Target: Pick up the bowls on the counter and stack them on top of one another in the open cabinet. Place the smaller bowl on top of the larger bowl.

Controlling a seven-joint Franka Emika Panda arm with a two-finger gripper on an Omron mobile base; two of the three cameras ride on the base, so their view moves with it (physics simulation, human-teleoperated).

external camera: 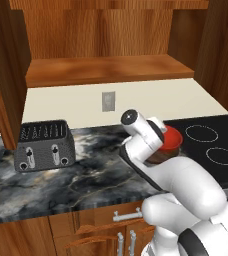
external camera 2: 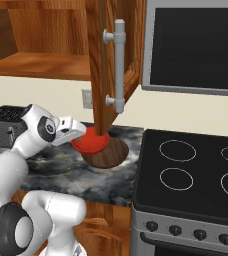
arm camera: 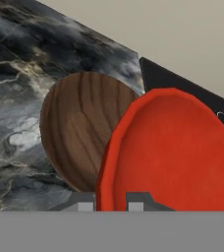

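The red bowl (arm camera: 178,152) hangs in the gripper (arm camera: 115,202), its rim pinched between the nearly closed fingertips at the hand view's six o'clock. It looks rigid, light and glossy, so slippery; a thin rim pinch may let it tilt. The brown bowl (arm camera: 79,133) sits at its nine o'clock on the marble counter (external camera: 86,175), beside the stovetop (external camera 2: 196,175). The cabinet shelf (external camera: 111,70) waits above the counter.

At the left of the left base view we see a dark toaster (external camera: 44,145) with two levers. A grey wall outlet (external camera: 108,101) sits upper centre. We find a black stovetop (external camera 2: 196,175) at lower right of the right base view, with oven knobs (external camera 2: 175,230) below.
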